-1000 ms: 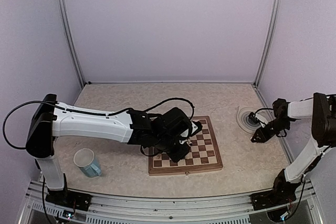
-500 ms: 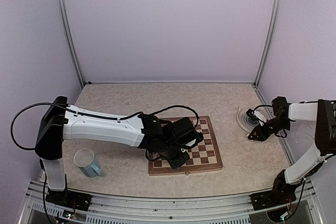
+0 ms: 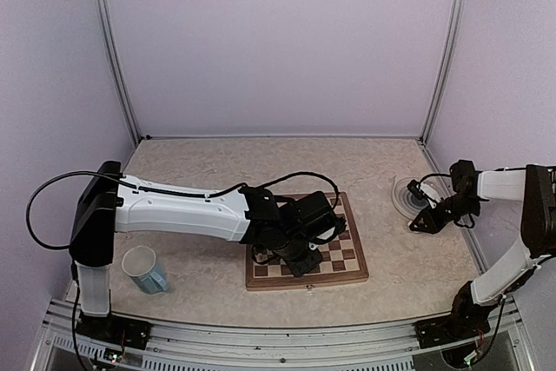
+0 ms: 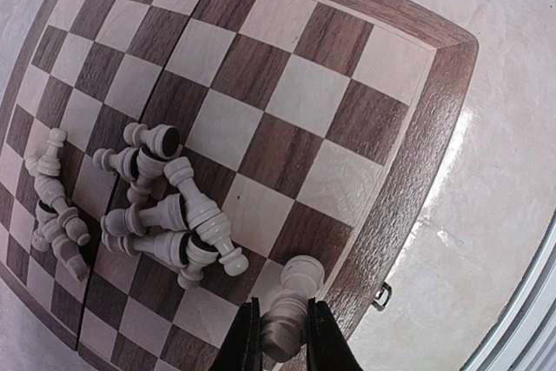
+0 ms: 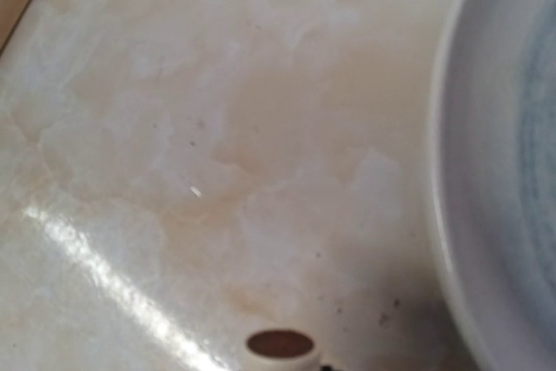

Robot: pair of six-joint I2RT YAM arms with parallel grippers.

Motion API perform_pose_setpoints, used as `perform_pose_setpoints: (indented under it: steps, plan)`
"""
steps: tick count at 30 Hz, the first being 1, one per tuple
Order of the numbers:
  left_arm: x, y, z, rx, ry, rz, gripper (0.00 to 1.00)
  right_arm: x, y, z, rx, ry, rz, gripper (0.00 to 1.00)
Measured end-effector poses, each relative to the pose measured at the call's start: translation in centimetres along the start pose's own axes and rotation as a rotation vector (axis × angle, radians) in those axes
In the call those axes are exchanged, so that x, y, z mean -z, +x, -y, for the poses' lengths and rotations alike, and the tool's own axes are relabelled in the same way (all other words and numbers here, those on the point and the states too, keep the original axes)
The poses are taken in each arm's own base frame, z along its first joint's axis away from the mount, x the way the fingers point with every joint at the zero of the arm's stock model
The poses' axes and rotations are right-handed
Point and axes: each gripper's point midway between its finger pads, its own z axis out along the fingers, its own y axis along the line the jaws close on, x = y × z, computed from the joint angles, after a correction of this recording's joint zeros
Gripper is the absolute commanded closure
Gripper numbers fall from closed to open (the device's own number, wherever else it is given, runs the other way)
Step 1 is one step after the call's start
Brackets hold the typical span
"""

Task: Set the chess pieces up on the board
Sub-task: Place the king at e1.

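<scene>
Over the near edge row of the square wooden chessboard with dark-brown and cream checks (image 4: 287, 93), just inside its brown border (image 4: 404, 180), holds one small cream turned-wood chess piece (image 4: 292, 294) in the left jaws, closed narrow across its body. Cannot tell whether touching the square or just clear of it. Shows the other cream chess pieces (image 4: 169, 215) lying tipped over on the board in two loose heaps, one either side of the centre fold seam (image 4: 187, 58), several crossed over one another; none seen standing.

Looks light, stiff and smooth-turned: round all the way, so likely to roll on the checks and to swivel in a pinch. Seems sturdy enough, thin necks aside. Best taken across the thick lower body just above the flared foot, never by the small head. Among the fallen ones, start with a piece at a heap's outer edge; pulling a buried one probably drags its neighbours. Needs a flat foot before letting go, since so narrow a base tips easily.

Beside the round grey-blue ringed plate (image 5: 486, 180), low over the mottled beige bench (image 5: 217, 128), has the right jaws closed narrow; cannot tell whether on anything. Only a small cream-rimmed brown oval (image 5: 280, 344) at that view's lower edge, too cropped to name.
</scene>
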Motion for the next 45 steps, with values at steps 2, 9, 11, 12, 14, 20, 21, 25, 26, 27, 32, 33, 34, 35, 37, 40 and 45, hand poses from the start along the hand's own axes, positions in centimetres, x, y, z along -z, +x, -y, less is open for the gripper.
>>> perform_pose_setpoints:
  steps: [2, 9, 11, 12, 14, 20, 21, 25, 26, 27, 32, 33, 34, 35, 37, 40, 45]
  plan:
    - [-0.2, -0.4, 0.2, -0.008, 0.001, 0.002, 0.95, 0.0, 0.0, 0.0, 0.000, -0.001, 0.001, 0.99]
    - [-0.8, -0.8, 0.6, -0.022, 0.007, 0.001, 0.84, 0.0, 0.0, 0.0, -0.001, -0.004, 0.001, 0.99]
    - [-0.9, -0.8, 0.6, -0.023, 0.007, -0.002, 0.77, -0.1, 0.0, 0.0, -0.002, -0.006, -0.001, 0.99]
    - [-0.9, -0.8, 0.6, -0.024, 0.006, -0.003, 0.74, -0.2, 0.1, -0.1, -0.003, -0.008, -0.001, 0.99]
    - [-1.1, -0.8, 0.6, -0.027, 0.006, -0.005, 0.68, -0.2, 0.1, -0.1, -0.004, -0.011, -0.001, 0.99]
    - [-1.1, -0.6, 0.8, -0.032, 0.006, -0.013, 0.54, -0.2, 0.0, -0.1, -0.005, -0.015, 0.001, 0.99]
    - [-1.1, -0.6, 0.9, -0.033, 0.007, -0.012, 0.54, -0.2, 0.0, -0.2, -0.005, -0.016, 0.002, 0.99]
    - [-1.1, -0.6, 1.1, -0.036, 0.009, -0.011, 0.46, -0.2, 0.0, -0.2, -0.005, -0.017, 0.003, 0.99]
    - [-1.1, -0.7, 1.1, -0.037, 0.009, -0.009, 0.45, -0.2, 0.0, -0.2, -0.004, -0.018, 0.004, 0.99]
    - [-1.0, -0.8, 1.1, -0.036, 0.009, -0.004, 0.45, -0.2, 0.0, -0.2, -0.004, -0.019, 0.005, 0.99]
    - [1.4, -2.8, 0.3, 0.008, 0.012, 0.114, 0.41, 0.5, -1.2, -1.4, 0.029, -0.049, 0.046, 0.98]
    - [2.9, -3.4, -0.2, 0.032, 0.018, 0.166, 0.40, 0.8, -1.8, -2.1, 0.048, -0.064, 0.059, 0.98]
    - [4.3, -4.0, -0.8, 0.059, 0.024, 0.209, 0.40, 1.1, -2.6, -2.9, 0.076, -0.081, 0.074, 0.98]
    - [5.9, -4.8, -1.7, 0.097, 0.034, 0.270, 0.40, 1.5, -3.6, -3.9, 0.112, -0.101, 0.094, 0.97]
    - [9.5, -6.7, -4.1, 0.198, 0.054, 0.397, 0.41, 2.3, -6.1, -6.6, 0.215, -0.143, 0.132, 0.97]
    - [14.0, -9.4, -7.9, 0.351, 0.100, 0.574, 0.43, 3.4, -9.1, -11.2, 0.380, -0.206, 0.184, 0.97]
    - [14.9, -11.2, -9.3, 0.477, 0.242, 0.661, 0.45, 5.2, -12.4, -18.5, 0.606, -0.295, 0.242, 0.96]
